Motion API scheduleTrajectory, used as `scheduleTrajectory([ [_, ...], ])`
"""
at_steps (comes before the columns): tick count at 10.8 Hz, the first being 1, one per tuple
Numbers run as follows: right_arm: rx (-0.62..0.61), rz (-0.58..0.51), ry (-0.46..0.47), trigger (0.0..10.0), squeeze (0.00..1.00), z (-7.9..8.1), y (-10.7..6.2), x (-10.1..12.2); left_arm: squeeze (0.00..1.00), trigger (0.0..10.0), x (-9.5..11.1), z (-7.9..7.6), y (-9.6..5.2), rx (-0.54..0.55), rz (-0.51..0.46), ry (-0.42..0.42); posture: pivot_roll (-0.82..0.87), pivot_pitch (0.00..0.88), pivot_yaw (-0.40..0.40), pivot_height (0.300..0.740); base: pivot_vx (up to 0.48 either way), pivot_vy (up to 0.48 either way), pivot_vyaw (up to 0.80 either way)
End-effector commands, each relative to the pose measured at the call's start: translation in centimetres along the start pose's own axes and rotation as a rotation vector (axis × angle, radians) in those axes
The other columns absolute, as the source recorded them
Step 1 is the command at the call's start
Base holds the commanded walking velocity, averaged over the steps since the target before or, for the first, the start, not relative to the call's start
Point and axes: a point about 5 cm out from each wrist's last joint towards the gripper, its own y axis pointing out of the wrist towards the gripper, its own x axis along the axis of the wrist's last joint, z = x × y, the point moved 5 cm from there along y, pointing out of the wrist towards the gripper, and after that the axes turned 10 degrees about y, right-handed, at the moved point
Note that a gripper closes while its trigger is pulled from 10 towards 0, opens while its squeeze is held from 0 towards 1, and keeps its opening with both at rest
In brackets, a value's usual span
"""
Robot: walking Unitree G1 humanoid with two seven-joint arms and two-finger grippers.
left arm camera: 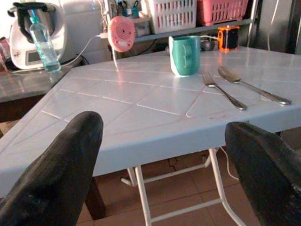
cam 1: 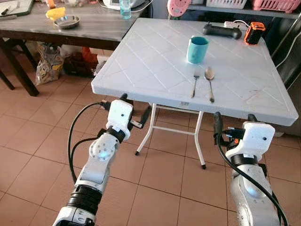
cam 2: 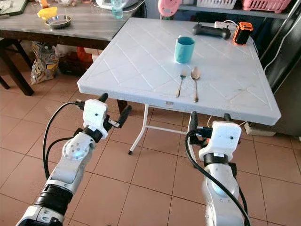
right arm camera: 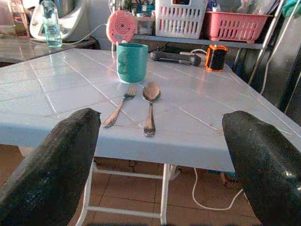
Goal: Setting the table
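No legible text — labels unreadable

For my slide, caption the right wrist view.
Open right gripper faces teal plastic cup, metal fork, metal spoon.

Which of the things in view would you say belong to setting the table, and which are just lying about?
For the job:
- white folding table
- teal cup
- fork
- spoon
- left gripper and right gripper, both open, in front of the table's near edge

Just lying about:
- black handheld device
- orange gadget
- metal bowl on the wooden table
- water bottle
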Motion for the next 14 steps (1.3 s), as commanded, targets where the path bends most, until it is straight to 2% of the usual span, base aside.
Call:
scheduleTrajectory([
  [1, 0.005, -0.008, -0.005, 10.0, 0.48, 0.1, 0.0, 0.1, 0.0, 10.0, 0.0, -0.3, 0.0, -0.02, -0.007, 0.001, 0.08, 0.103, 0.013, 0.74, 0.394, 0.0, 0.0],
  [12, 0.009, -0.002, -0.003, 10.0, 0.48, 0.4, -0.1, -0.2, 0.0, 10.0, -0.1, -1.1, 0.0, -0.047, -0.012, 0.001, 0.08, 0.109, 0.017, 0.74, 0.47, 0.0, 0.0],
  [14, 0.002, -0.001, 0.016, 10.0, 0.49, 0.5, -0.2, -0.3, 0.0, 10.0, -0.3, -1.5, -0.1, -0.071, -0.001, -0.018, 0.08, 0.11, 0.02, 0.74, 0.214, 0.0, 0.0],
])
